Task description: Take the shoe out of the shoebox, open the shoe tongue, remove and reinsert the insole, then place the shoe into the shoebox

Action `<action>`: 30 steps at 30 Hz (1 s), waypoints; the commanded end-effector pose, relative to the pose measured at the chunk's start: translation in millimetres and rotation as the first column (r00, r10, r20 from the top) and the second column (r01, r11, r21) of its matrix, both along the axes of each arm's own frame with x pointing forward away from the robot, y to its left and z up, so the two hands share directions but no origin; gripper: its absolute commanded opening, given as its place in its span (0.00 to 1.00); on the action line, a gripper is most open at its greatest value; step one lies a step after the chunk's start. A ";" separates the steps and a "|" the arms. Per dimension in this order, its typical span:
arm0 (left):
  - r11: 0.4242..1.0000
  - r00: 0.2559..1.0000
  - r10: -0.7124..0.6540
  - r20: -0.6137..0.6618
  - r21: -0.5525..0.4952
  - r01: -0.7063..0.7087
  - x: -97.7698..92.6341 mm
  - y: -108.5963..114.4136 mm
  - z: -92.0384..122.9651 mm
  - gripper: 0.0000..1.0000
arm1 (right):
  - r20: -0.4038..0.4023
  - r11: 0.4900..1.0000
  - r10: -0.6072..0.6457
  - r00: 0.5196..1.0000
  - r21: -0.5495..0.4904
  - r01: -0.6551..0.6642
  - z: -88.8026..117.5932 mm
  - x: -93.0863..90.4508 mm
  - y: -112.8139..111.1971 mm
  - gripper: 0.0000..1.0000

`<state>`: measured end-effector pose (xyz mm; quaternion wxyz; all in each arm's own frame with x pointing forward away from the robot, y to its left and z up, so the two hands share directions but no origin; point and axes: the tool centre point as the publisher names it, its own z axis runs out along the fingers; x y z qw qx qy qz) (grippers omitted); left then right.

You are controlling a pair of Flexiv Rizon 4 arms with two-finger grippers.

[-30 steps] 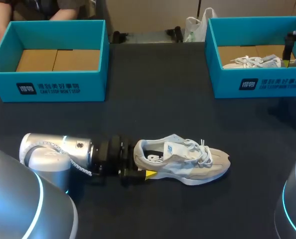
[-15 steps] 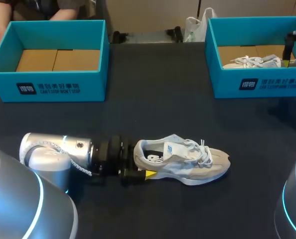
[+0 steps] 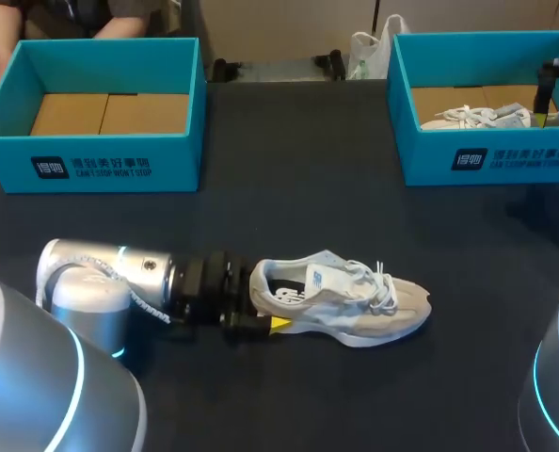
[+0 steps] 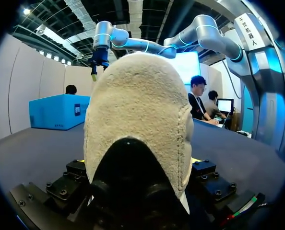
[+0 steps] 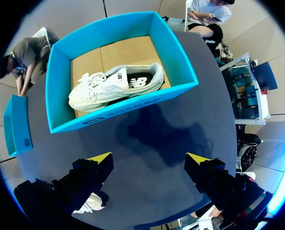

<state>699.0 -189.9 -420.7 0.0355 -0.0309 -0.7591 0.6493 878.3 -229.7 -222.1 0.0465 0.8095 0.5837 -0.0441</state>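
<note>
A pale grey-and-beige suede sneaker (image 3: 345, 301) stands on its sole on the dark bench (image 3: 308, 207), toe towards the right arm's side and well apart from both boxes. The left pincer (image 3: 261, 323) is clamped on its heel. The head view shows only one yellow tip there, against the heel's near side. The left wrist view shows the fuzzy heel filling the space between the finger mounts and hiding the tips.

An empty teal cardboard shoebox (image 3: 91, 165) sits at the far left. The second teal shoebox (image 3: 491, 155) at the far right holds a white lace-up sneaker (image 5: 116, 86). Only the right wrist view shows this sneaker whole. There the right pincer (image 5: 149, 158) hangs above the bench in front of that box, its fingers wide apart, holding nothing.
</note>
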 end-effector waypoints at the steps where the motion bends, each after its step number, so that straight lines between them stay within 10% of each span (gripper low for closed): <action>1: 1.000 1.000 -0.029 -0.004 0.002 0.029 5.4 2.1 -3.3 0.00 | 0.001 1.000 0.000 1.000 -0.001 0.000 -0.1 -0.3 0.2 1.00; 20: 1.000 1.000 -0.029 -0.004 0.002 0.029 5.4 2.1 -3.3 0.00 | 0.001 1.000 0.000 1.000 -0.001 0.000 -0.1 -0.3 0.2 1.00; 30: 1.000 1.000 -0.029 -0.004 0.002 0.029 5.4 2.1 -3.3 0.00 | 0.022 0.997 -0.072 0.997 -0.030 0.072 20.6 -35.9 61.9 1.00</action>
